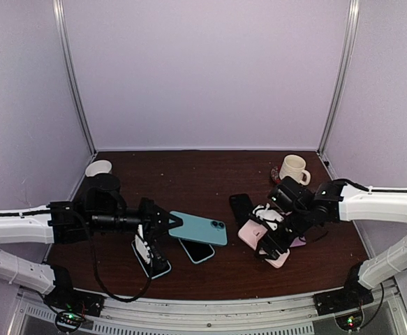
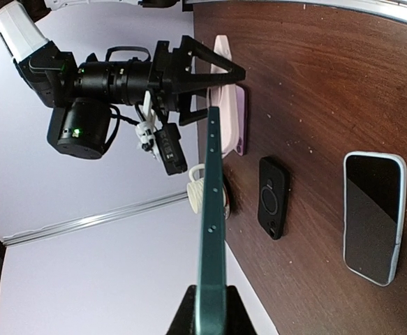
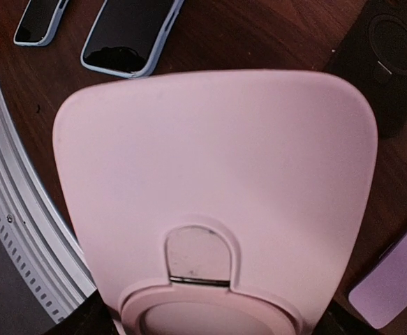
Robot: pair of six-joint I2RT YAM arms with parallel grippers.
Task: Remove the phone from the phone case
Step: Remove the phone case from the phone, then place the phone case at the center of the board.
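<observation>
The teal phone (image 1: pixel 200 228) is clamped at frame centre by the left pincer (image 1: pixel 175 222), long axis pointed right toward the right pincer (image 1: pixel 273 246), itself closed on a pink case (image 1: pixel 249 234).

A raised phone (image 1: pixel 198 227) hangs over a second phone (image 1: pixel 199 252) lying on the table (image 1: pixel 189 174), mug (image 1: pixel 293 169) far right.

Top camera sits high behind the arm bases, looking down and forward over the whole table (image 1: pixel 203 174). Left wrist view is rolled on its side, sighting along the edge of the teal phone case (image 2: pixel 211 230) toward the right arm (image 2: pixel 98 77). Right wrist camera is jammed close on the pink case (image 3: pixel 217 174), facing down. All three catch the black case (image 2: pixel 273 197).
</observation>
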